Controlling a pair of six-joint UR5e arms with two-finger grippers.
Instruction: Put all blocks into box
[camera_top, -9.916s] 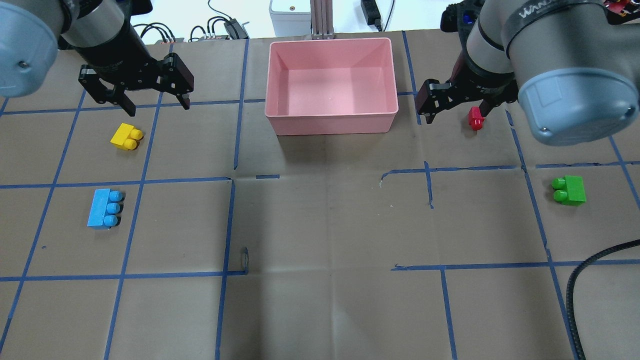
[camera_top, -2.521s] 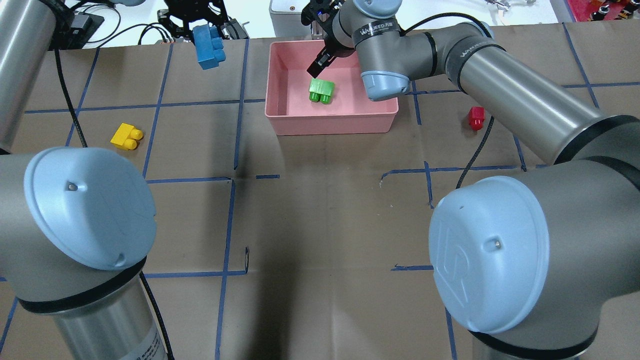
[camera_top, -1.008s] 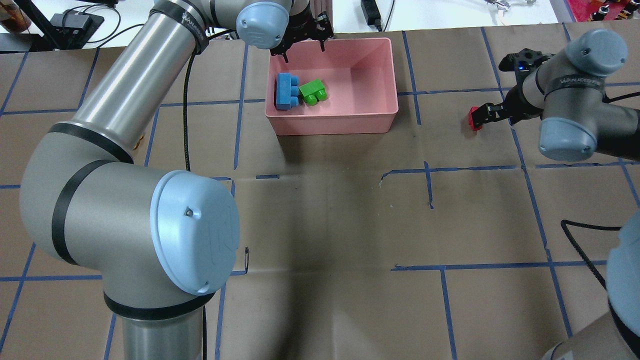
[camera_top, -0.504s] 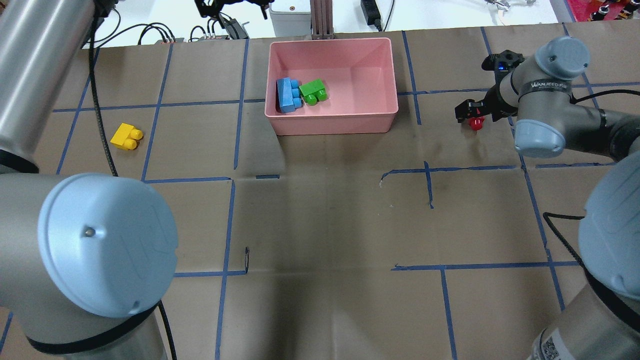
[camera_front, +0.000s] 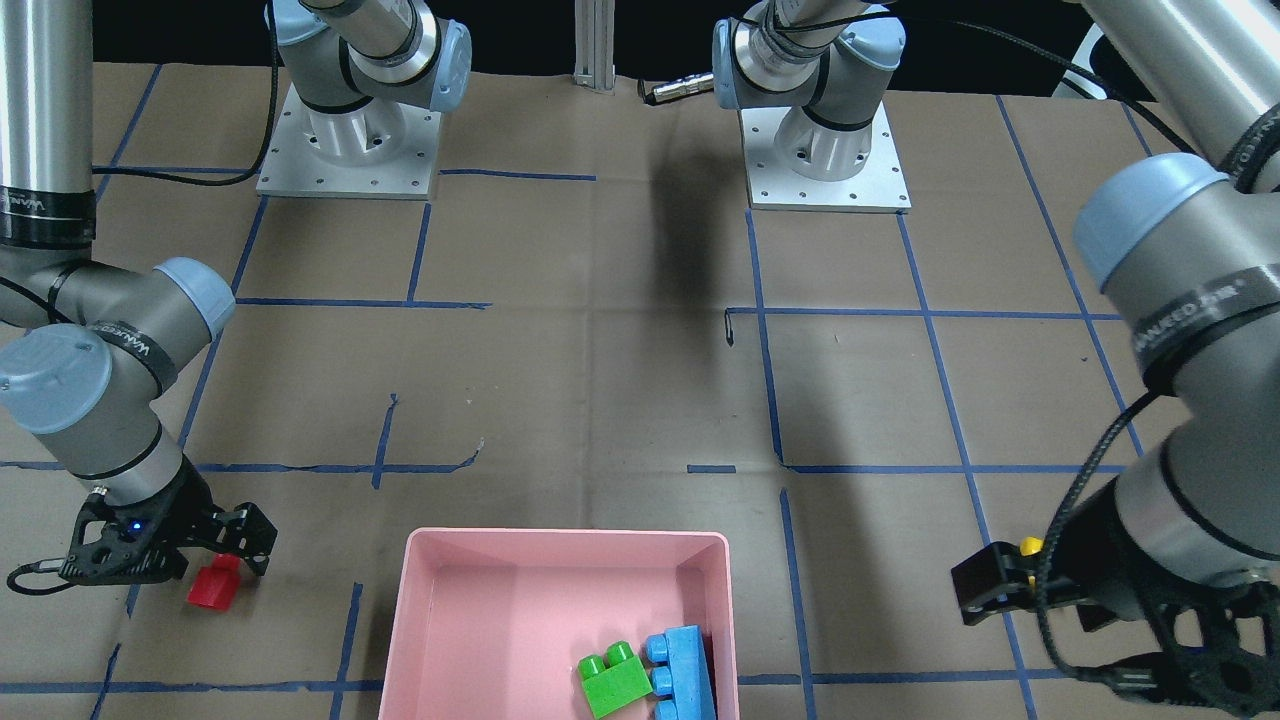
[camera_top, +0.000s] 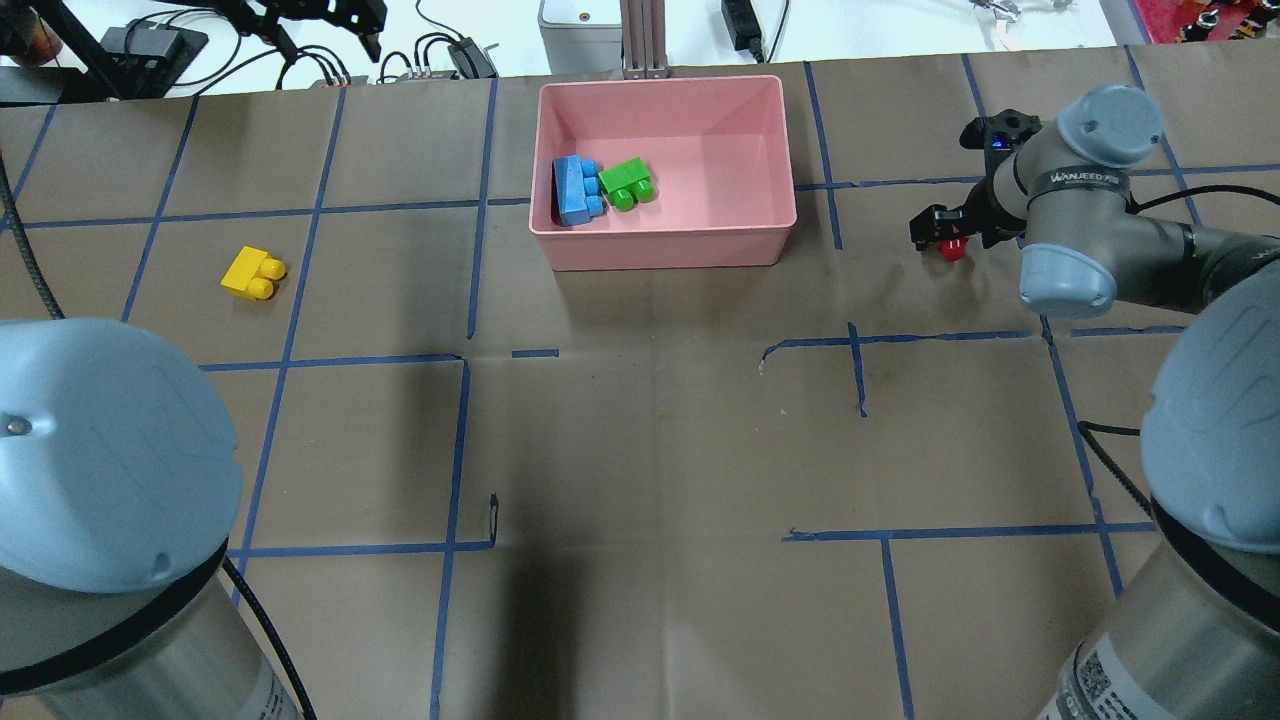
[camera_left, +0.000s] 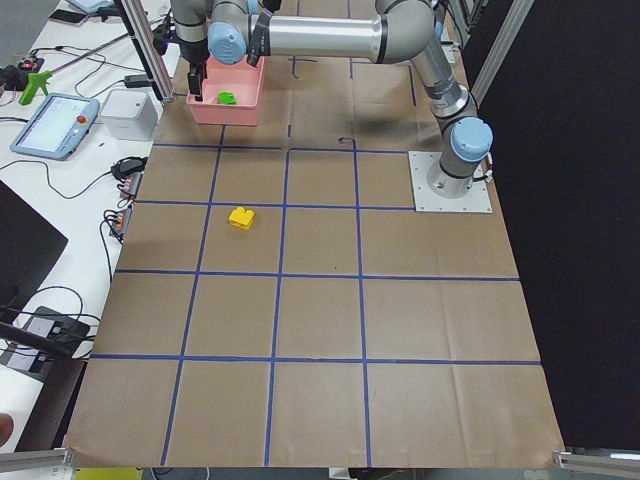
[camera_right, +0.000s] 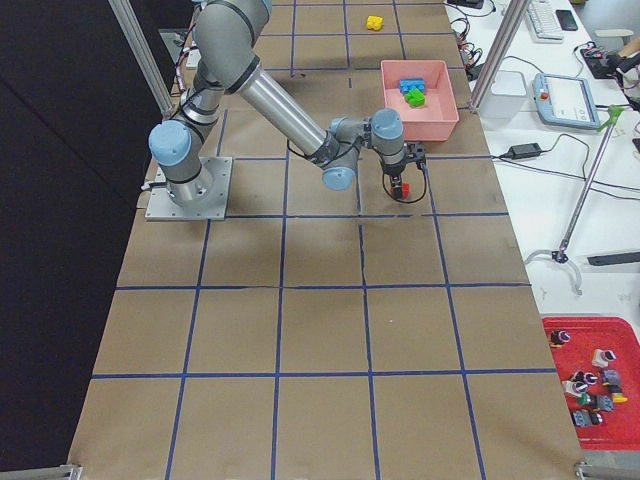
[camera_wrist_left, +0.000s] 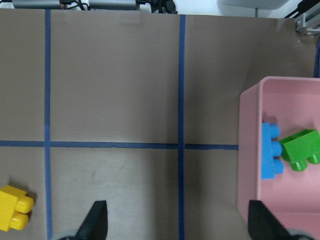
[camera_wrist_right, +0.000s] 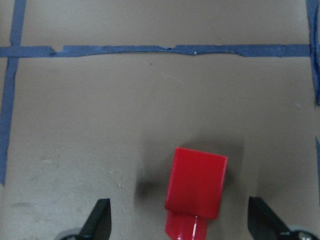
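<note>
The pink box (camera_top: 668, 248) stands at the table's far middle and holds the light blue block (camera_top: 573, 190) and the green block (camera_top: 626, 184), side by side at its left. The yellow block (camera_top: 252, 273) lies on the paper to the left. The red block (camera_top: 952, 248) lies to the right. My right gripper (camera_top: 945, 230) is open over the red block, and its fingertips (camera_wrist_right: 97, 217) straddle it (camera_wrist_right: 195, 192) without touching. My left gripper (camera_top: 322, 30) is open and empty, high over the far left edge. In the left wrist view it (camera_wrist_left: 177, 222) looks down on the yellow block (camera_wrist_left: 15, 214) and the box (camera_wrist_left: 245, 150).
Cables and a power strip (camera_top: 460, 55) lie beyond the far edge, with a grey post (camera_top: 643, 40) behind the box. Blue tape lines grid the brown paper. My large arm joints (camera_top: 110, 450) fill the near corners of the overhead view.
My left gripper has moved left along the far edge, away from the box. My right gripper has settled a little closer over the red block. The blocks have not moved.
</note>
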